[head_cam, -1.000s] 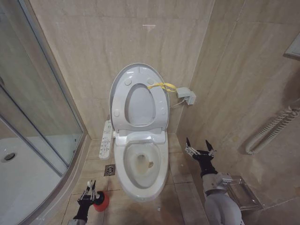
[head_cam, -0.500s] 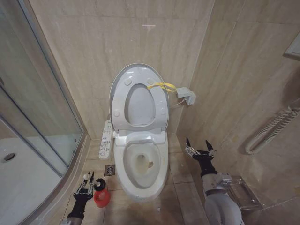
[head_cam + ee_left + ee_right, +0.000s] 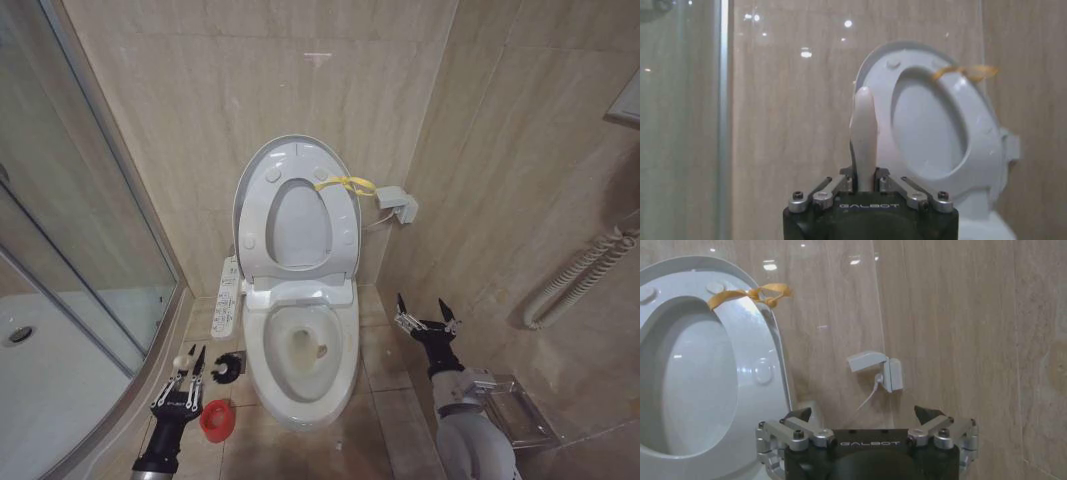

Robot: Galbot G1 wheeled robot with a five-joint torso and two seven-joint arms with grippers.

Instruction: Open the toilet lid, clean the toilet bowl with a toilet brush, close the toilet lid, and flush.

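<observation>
I'm looking at a beige tiled bathroom with a glass shower wall (image 3: 90, 200) on the left. The toilet lid (image 3: 297, 205) stands raised against the back wall, and the toilet bowl (image 3: 300, 355) is open below it. My left tool (image 3: 192, 375) pinches the white handle of the toilet brush (image 3: 226, 366), bristles just beside the bowl, above the red holder cup (image 3: 214, 420) on the floor. My right tool (image 3: 426, 318) hangs spread right of the bowl.
</observation>
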